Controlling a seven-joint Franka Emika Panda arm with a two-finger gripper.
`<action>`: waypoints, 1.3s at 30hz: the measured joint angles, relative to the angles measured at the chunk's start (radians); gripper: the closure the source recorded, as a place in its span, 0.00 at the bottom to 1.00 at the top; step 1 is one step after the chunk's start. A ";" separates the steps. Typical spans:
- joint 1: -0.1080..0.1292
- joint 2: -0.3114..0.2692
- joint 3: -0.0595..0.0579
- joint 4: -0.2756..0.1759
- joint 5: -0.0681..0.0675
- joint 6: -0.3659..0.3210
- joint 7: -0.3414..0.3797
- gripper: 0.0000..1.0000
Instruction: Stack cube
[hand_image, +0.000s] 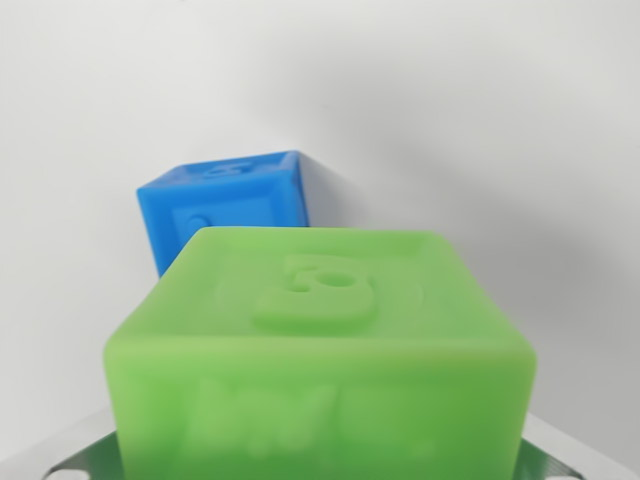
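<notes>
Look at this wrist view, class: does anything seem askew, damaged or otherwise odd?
Only slightly. The blue cube sits turned at an angle to the green cube in front, one corner towards the camera. No damage or spills show. The gripper's fingertips can be made out at the bottom corners.

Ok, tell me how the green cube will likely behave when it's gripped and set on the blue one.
The green cube looks solid and blocky, so it probably stays stiff under grip. Its flat faces suggest it won't roll. The smooth, slightly glossy surface may be a bit slippery. The blue cube sits turned at an angle, so a misaligned placement might tip.
</notes>
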 joint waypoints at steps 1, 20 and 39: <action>0.003 -0.001 0.002 -0.001 0.000 0.000 -0.001 1.00; 0.048 -0.001 0.030 -0.021 -0.001 0.026 -0.007 1.00; 0.051 0.161 0.013 -0.012 -0.057 0.170 0.030 1.00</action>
